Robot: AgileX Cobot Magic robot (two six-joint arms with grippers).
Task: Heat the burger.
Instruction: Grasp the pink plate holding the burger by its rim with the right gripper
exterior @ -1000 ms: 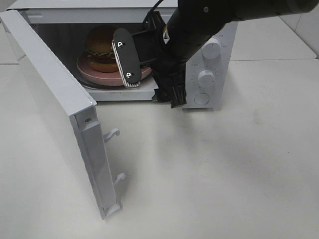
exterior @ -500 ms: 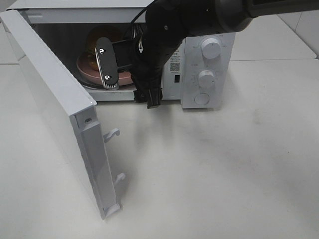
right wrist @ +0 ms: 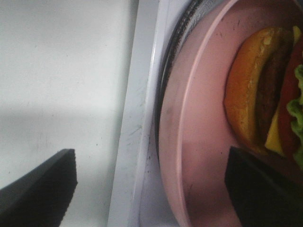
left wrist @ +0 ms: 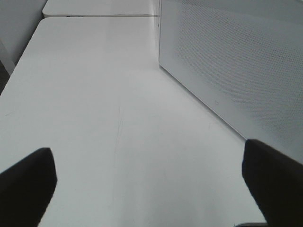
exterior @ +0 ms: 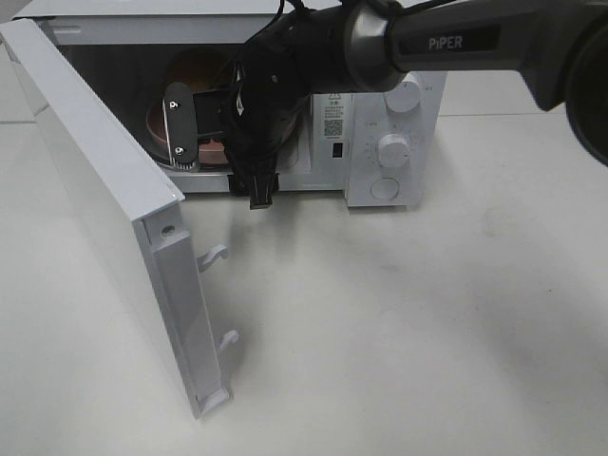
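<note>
Well, we see the burger (right wrist: 246, 94) sitting on the pink plate (right wrist: 199, 132) inside the microwave (exterior: 351, 142), on the round tray (right wrist: 166, 85). The microwave's door (exterior: 104, 190) is swung wide open. Our right gripper (right wrist: 149, 175) is at the microwave's open front, with its fingers spread wide and nothing between them. One finger (right wrist: 258, 189) hangs over the plate inside the microwave. The other finger (right wrist: 40, 184) hangs over the table (exterior: 427, 332) just outside it. Our left gripper (left wrist: 151, 184) is spread wide too, holding nothing, high over the table beside the door's dotted face.
</note>
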